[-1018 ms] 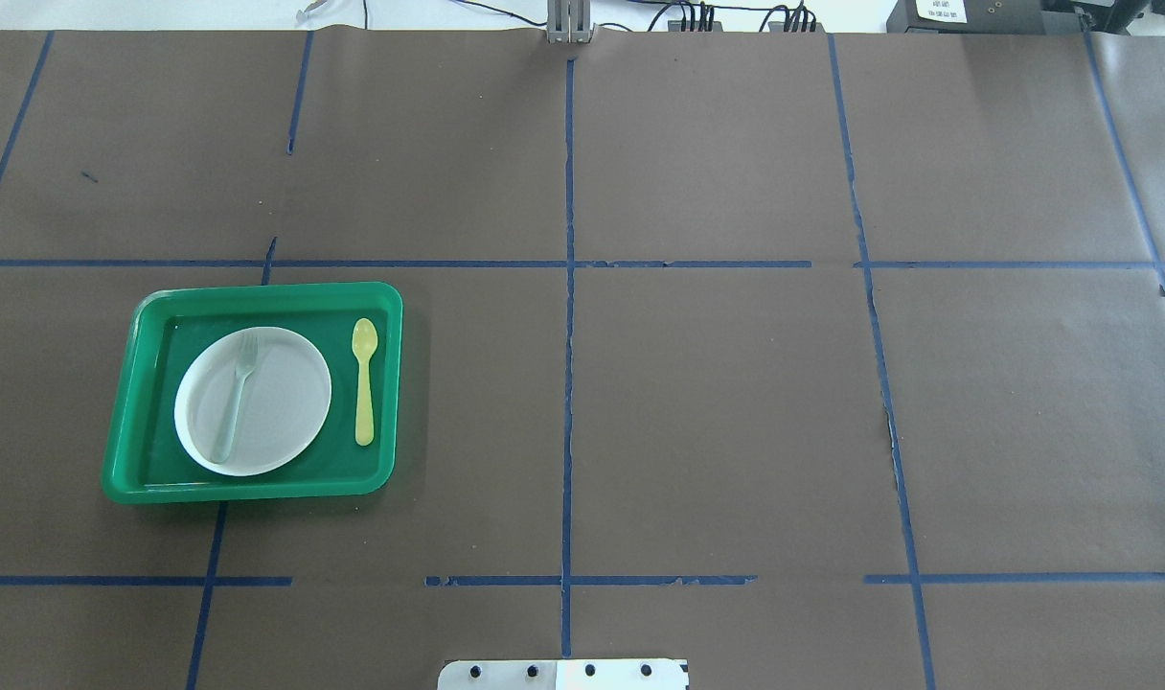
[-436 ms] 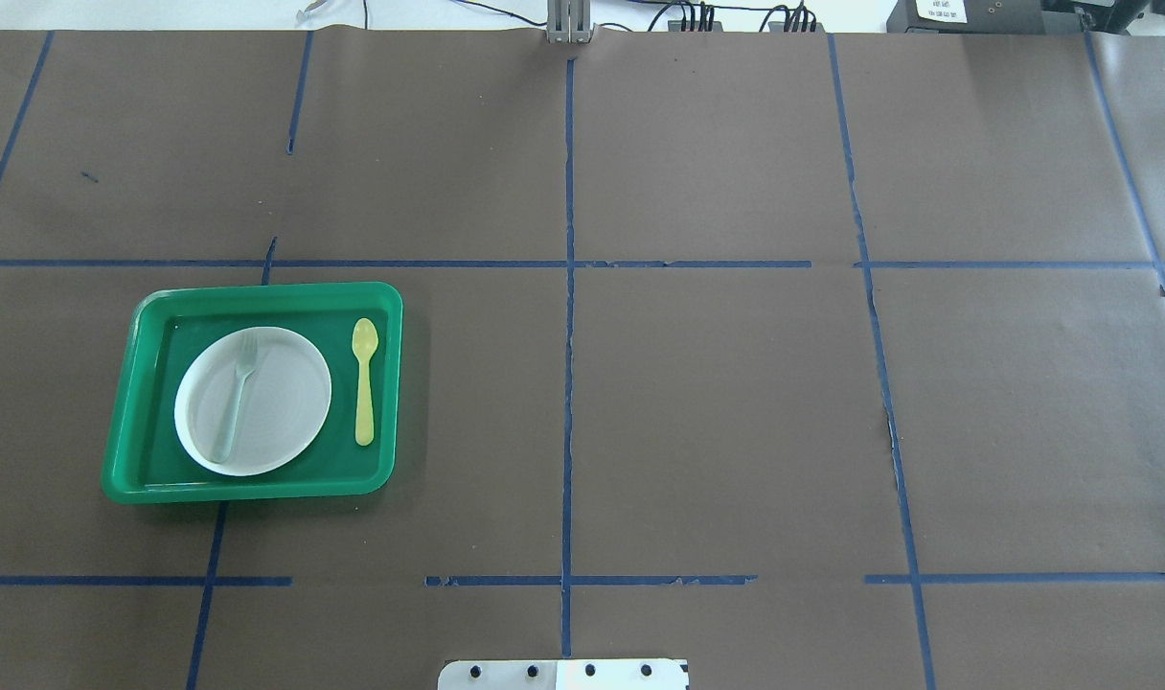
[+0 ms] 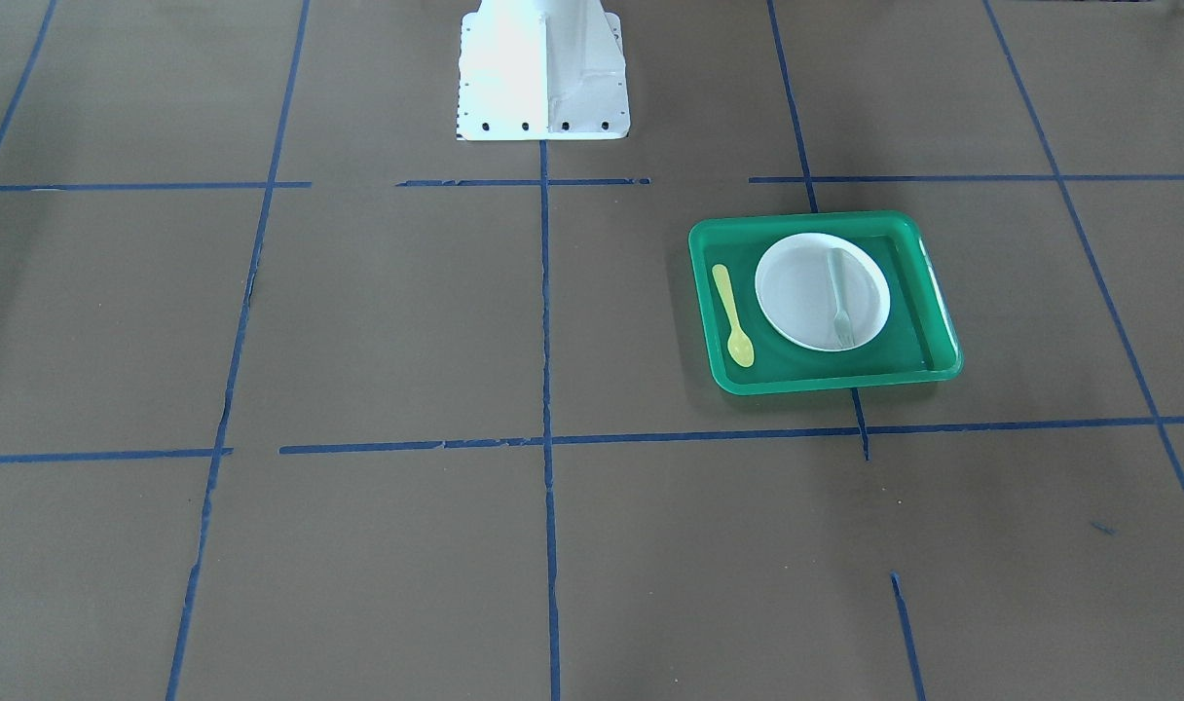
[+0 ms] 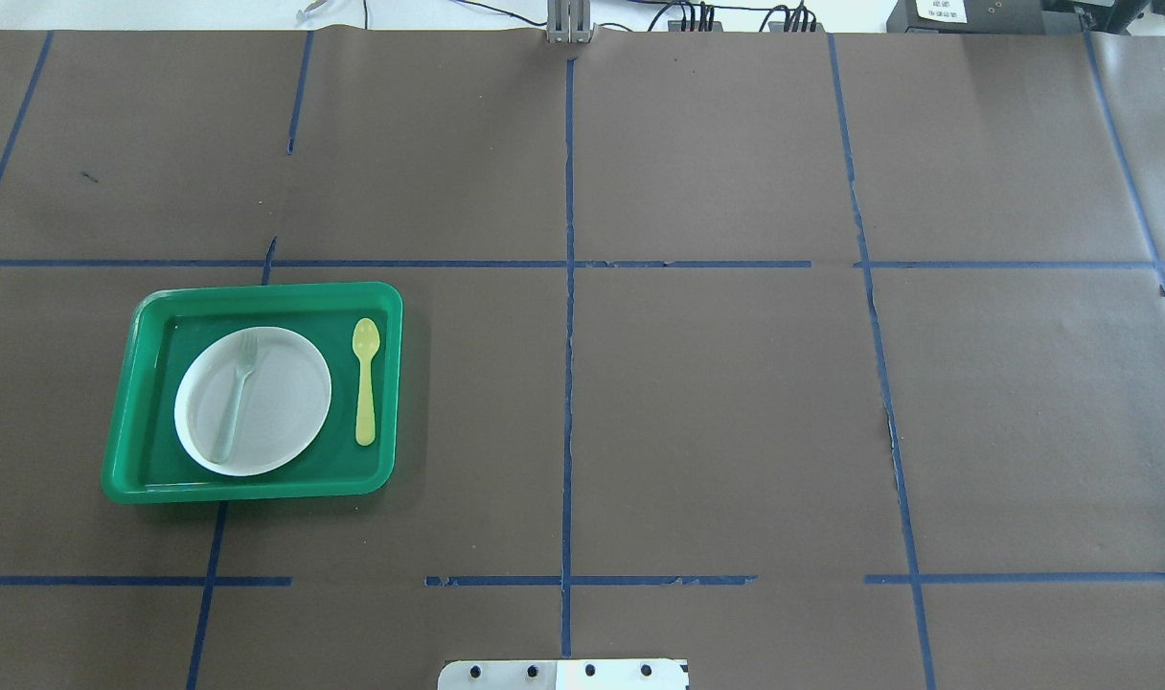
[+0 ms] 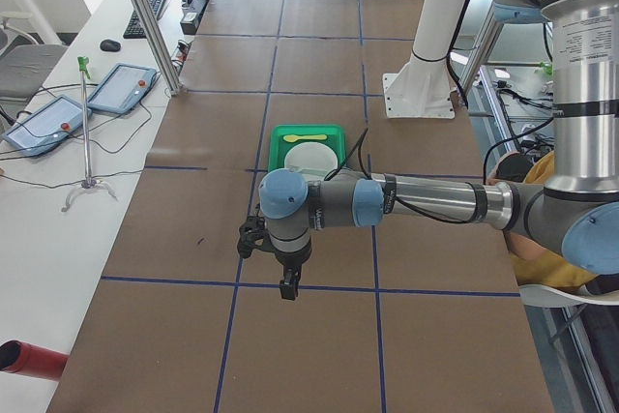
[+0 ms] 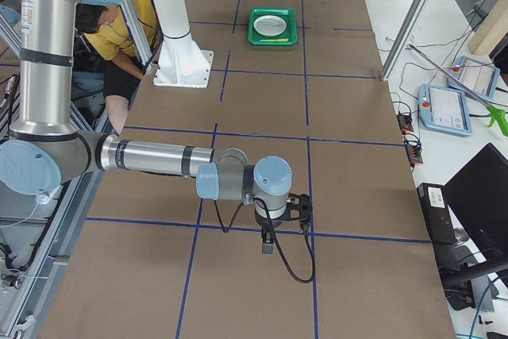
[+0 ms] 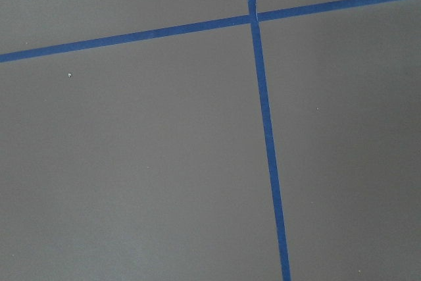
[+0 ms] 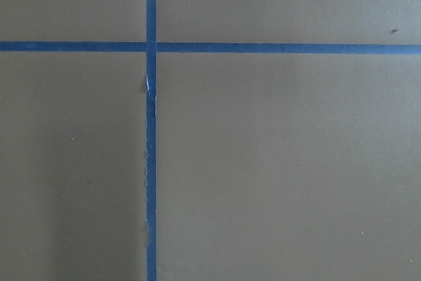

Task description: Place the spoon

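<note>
Yellow spoon (image 4: 364,381) lies flat in green tray (image 4: 257,292), just beside white plate (image 4: 290,388) bearing a fork (image 4: 237,395), left end effector (image 5: 288,288) and right end effector (image 6: 267,244) hover over table (image 4: 736,402) well away, cannot tell whether either is wide or narrow

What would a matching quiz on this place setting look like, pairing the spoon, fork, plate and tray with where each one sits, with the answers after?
Column one:
1. spoon
2. fork
3. plate
4. tray

Column two:
A. directly on the brown table
B. lying on the plate
C. on the tray floor, beside the plate
D. inside the tray, under the fork

Pairs: 1-C, 2-B, 3-D, 4-A
</note>
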